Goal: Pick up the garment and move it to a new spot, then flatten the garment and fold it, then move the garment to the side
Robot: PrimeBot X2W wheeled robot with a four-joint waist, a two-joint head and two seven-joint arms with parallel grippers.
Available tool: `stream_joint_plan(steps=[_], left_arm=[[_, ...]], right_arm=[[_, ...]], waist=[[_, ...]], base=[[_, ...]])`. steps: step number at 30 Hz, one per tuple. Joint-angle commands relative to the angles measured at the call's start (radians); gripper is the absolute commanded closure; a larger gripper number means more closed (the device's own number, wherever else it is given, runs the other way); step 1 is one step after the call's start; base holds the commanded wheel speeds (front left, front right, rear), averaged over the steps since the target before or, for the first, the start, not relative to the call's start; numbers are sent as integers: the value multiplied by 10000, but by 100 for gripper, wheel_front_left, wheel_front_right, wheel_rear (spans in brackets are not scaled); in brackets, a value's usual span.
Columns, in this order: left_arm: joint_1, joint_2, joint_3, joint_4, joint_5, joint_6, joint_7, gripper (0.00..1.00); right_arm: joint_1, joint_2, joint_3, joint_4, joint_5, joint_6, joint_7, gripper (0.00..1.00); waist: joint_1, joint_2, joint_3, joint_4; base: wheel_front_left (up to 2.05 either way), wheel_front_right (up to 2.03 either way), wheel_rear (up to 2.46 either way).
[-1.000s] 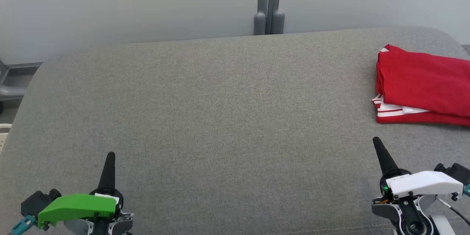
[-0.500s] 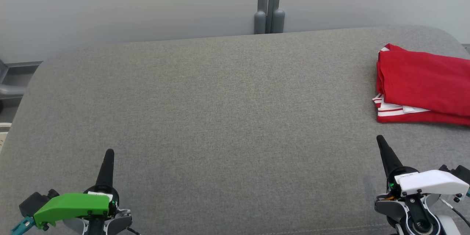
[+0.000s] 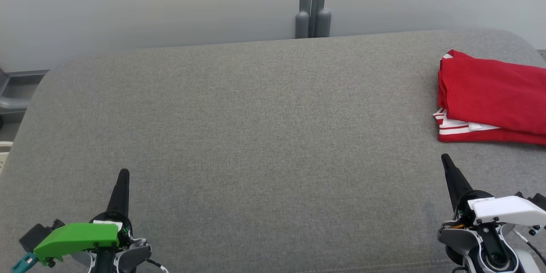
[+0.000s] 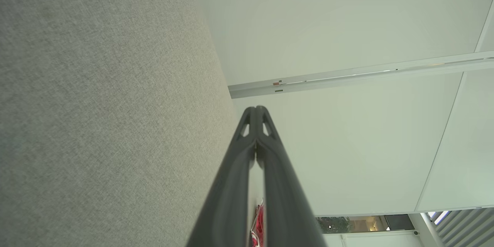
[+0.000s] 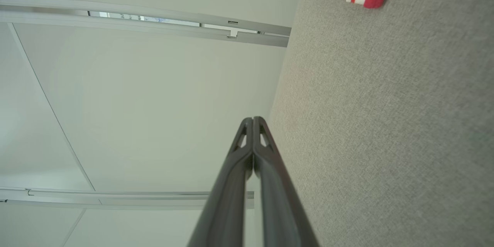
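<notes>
Grey cushion (image 3: 256, 136) carries the folded garment (image 3: 490, 94). The right gripper (image 3: 445, 160) is near the garment and the left gripper (image 3: 123, 173) well apart from it, both pinched closed and empty. The final set-aside step looks done, and nothing more seems needed.

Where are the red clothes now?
In the head view, the folded red garment lies far right on the grey surface, just beyond the right gripper.

garment (image 3: 490, 94): folded, far right on grey cushion (image 3: 273, 136) | left hand (image 3: 123, 173), right hand (image 3: 445, 158): closed, empty

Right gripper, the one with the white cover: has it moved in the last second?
Yes. Judged against the still garment, the right gripper has slid slightly to the right, staying shut.
</notes>
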Motion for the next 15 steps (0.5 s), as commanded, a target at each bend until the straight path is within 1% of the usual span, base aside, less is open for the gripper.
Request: stream_joint_plan(steps=[1, 15], left_arm=[[-201, -44, 106, -26, -151, -68, 49, 100], [-293, -160, 367, 45, -890, -253, 298, 100]], right_arm=[[-87, -36, -43, 1, 167, 4, 58, 100], [-116, -22, -231, 26, 1065, 4, 276, 100]], waist=[[0, 0, 2, 1], [0, 0, 43, 4]], base=[[0, 0, 0], [0, 0, 0]])
